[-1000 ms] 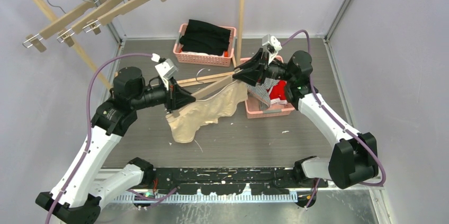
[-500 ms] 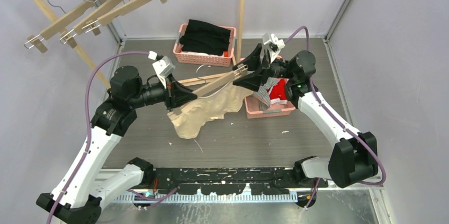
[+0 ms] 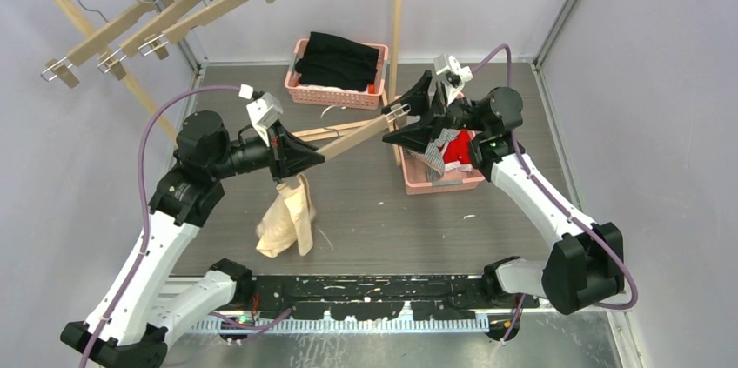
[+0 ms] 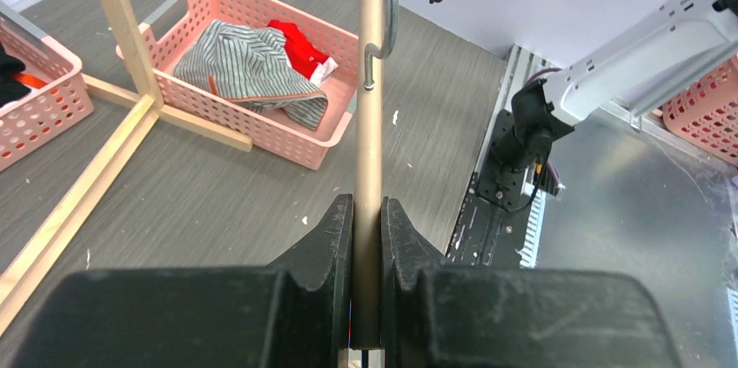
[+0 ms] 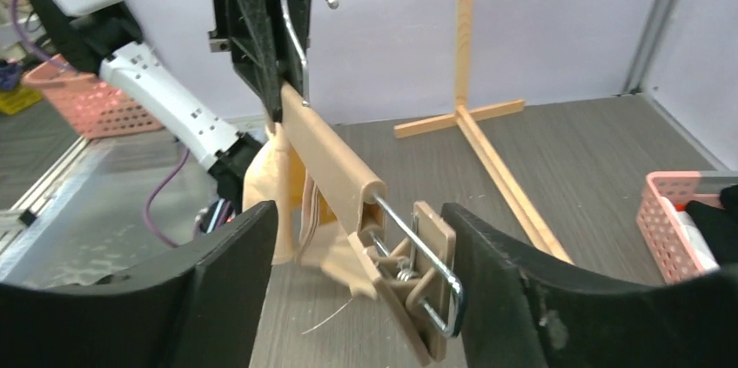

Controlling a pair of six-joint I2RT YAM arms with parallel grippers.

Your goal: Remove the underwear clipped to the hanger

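Observation:
My left gripper [image 3: 305, 156] is shut on the left end of a wooden clip hanger [image 3: 352, 136], held above the table; in the left wrist view its jaws [image 4: 367, 211] squeeze the bar [image 4: 371, 81]. The beige underwear [image 3: 285, 216] hangs limp from the hanger's left end, also in the right wrist view [image 5: 265, 181]. My right gripper [image 3: 403, 116] is open, its jaws on either side of the hanger's right clip [image 5: 418, 285], which holds no cloth. The striped underwear [image 4: 244, 68] and red underwear [image 4: 300, 42] lie in a pink basket [image 3: 439, 181].
A second pink basket [image 3: 335, 94] with black folded clothes stands at the back. A wooden stand post [image 3: 398, 20] rises between the baskets, its base bars on the table. A rail with three empty clip hangers [image 3: 148, 29] is at the upper left.
The beige underwear came free of the right clip and swung down; it now hangs only from the left end. My right gripper opened and lifted slightly with the hanger's right end.

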